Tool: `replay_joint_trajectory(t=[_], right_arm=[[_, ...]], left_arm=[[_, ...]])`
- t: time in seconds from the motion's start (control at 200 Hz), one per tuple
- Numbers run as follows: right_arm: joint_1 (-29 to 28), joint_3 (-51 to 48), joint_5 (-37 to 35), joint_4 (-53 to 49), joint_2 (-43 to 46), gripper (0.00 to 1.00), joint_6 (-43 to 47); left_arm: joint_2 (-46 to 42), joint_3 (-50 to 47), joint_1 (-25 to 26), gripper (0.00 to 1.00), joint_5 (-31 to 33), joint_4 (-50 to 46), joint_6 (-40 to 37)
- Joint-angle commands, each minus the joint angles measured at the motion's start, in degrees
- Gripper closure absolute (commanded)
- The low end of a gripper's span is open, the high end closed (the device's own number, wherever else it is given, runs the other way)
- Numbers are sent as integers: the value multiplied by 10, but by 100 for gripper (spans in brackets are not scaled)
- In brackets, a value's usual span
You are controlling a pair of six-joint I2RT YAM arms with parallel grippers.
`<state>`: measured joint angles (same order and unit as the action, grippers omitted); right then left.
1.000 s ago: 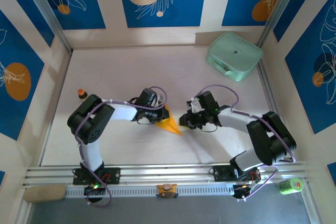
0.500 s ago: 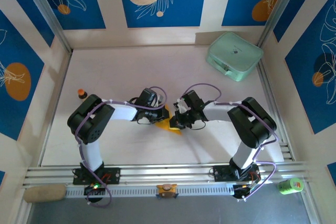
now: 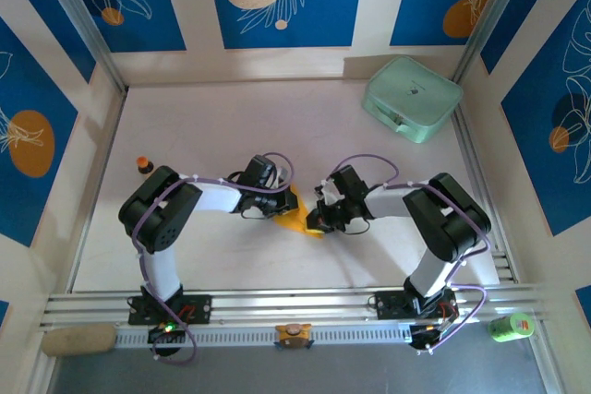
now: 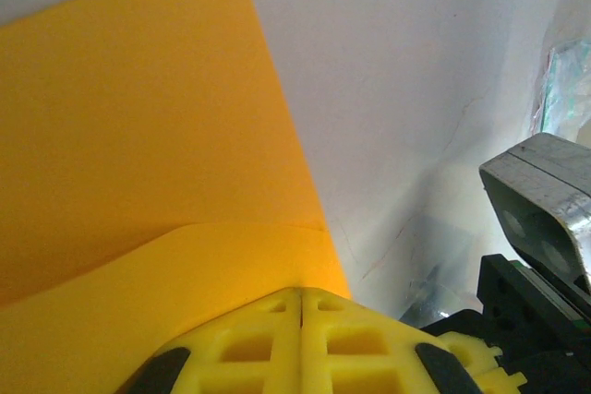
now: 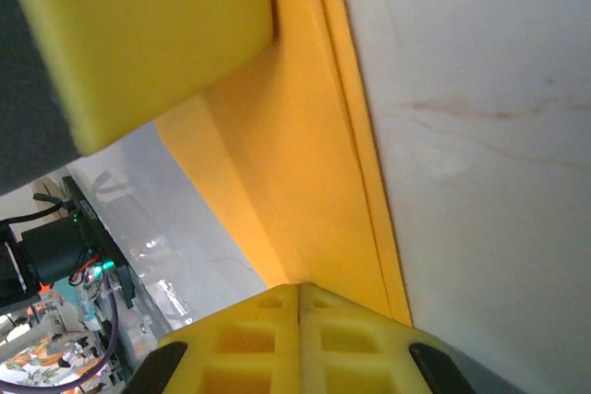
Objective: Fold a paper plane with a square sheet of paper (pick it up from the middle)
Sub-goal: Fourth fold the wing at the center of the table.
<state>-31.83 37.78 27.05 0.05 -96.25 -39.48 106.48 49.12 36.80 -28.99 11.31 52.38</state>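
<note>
The orange-yellow square sheet of paper (image 3: 294,220), folded to a pointed shape, lies flat on the table between the two arms. My left gripper (image 3: 285,202) is shut, its tips down on the paper's left part; in the left wrist view the paper (image 4: 138,136) spreads ahead of the closed left gripper (image 4: 302,294). My right gripper (image 3: 319,220) is shut too, its tips pinching the paper's right pointed end. In the right wrist view the right gripper (image 5: 298,291) meets the layered paper (image 5: 305,154), with a left finger (image 5: 138,34) at upper left. No finished paper plane is to be seen.
A mint-green rounded case (image 3: 411,97) stands at the back right corner. A small brown orange-capped bottle (image 3: 143,164) sits by the left wall. A green can (image 3: 511,325) and a tan block (image 3: 78,339) lie beyond the front rail.
My right gripper has swung left onto the paper's pointed end and closed on it. The left gripper and the paper have stayed put.
</note>
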Motion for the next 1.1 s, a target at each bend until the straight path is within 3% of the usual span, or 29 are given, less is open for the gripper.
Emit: replay_joint_trajectory(t=[0.0,0.25,0.415,0.695,0.775,0.895,1.095], right_arm=[[2,-2,22,-41,34,99,3],[3,-20,-1,-63,18,99,2],[5,-76,-11,-23,17,99,-32],[16,-61,36,-17,99,99,-44],[29,-46,19,-27,118,99,-46],[43,-6,23,-39,82,100,-30],[10,36,20,-21,15,100,-43]], left_arm=[[18,-8,-8,97,9,-20,-8],[18,-9,-8,98,7,-16,-6],[18,-12,-10,98,7,-16,-7],[25,-8,-14,98,-9,-9,-23],[31,1,-15,98,-25,-18,-44],[38,6,-17,98,-38,-18,-58],[43,11,-17,98,-47,-12,-58]])
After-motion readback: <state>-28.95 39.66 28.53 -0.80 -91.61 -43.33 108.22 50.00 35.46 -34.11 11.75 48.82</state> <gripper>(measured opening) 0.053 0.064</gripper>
